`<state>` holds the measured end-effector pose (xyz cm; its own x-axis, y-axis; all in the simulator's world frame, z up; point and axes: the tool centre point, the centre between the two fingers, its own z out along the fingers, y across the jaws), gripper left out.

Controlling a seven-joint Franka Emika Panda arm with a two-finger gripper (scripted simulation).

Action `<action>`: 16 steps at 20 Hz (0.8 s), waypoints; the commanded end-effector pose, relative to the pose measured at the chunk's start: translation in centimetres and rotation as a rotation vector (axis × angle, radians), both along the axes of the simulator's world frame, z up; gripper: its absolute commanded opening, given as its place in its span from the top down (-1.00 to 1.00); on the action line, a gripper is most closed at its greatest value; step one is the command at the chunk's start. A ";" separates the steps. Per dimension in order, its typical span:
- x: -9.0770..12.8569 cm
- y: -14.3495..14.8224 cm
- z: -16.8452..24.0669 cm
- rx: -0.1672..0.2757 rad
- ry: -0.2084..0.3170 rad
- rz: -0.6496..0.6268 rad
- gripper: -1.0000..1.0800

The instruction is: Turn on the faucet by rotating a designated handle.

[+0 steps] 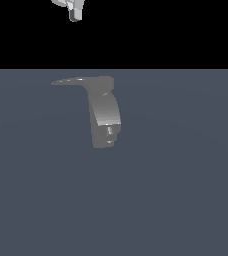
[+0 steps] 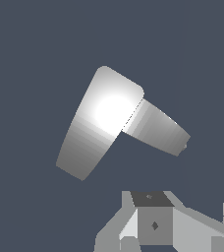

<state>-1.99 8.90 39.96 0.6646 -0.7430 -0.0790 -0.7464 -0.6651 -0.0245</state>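
Plain slate-blue floor (image 1: 186, 200); faucet (image 1: 105, 115) upright; black backdrop (image 1: 186, 35) behind.

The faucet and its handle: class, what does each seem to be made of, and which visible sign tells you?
The faucet looks like matte grey metal: its curved body shows soft banded shading with one pale sheen, not a mirror shine. The handle, a thin flat tapering blade, has the same dull grey finish, so probably the same metal. In a simulator's render, grey plastic cannot be ruled out.
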 end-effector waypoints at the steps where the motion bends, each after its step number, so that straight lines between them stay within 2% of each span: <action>1: 1.3 0.7 -1.0 -0.004 0.003 -0.060 1.00; 16: 8.2 5.2 -8.5 -0.046 0.008 -0.407 1.00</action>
